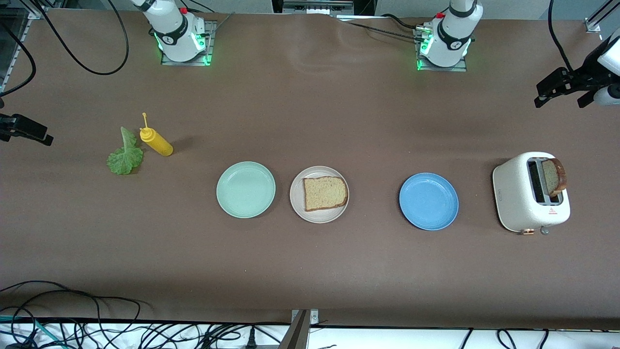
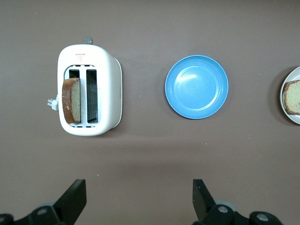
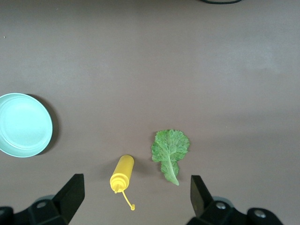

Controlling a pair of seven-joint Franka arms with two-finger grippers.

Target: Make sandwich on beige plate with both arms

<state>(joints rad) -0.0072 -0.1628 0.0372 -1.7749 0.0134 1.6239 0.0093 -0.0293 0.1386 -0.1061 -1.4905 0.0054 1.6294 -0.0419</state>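
One brown bread slice (image 1: 325, 193) lies flat on the beige plate (image 1: 296, 199) at the middle of the table. A second slice (image 1: 554, 177) stands in a slot of the white toaster (image 1: 518, 194) at the left arm's end; it also shows in the left wrist view (image 2: 71, 100). The green lettuce leaf (image 1: 125, 156) lies on the table at the right arm's end and shows in the right wrist view (image 3: 170, 149). My left gripper (image 2: 139, 187) is open and empty, high over the table beside the toaster. My right gripper (image 3: 136, 183) is open and empty, high over the table by the lettuce.
A yellow squeeze bottle (image 1: 156, 141) lies beside the lettuce. A mint green plate (image 1: 245, 189) sits beside the beige plate toward the right arm's end. A blue plate (image 1: 428, 201) sits between the beige plate and the toaster. Cables run along the table's near edge.
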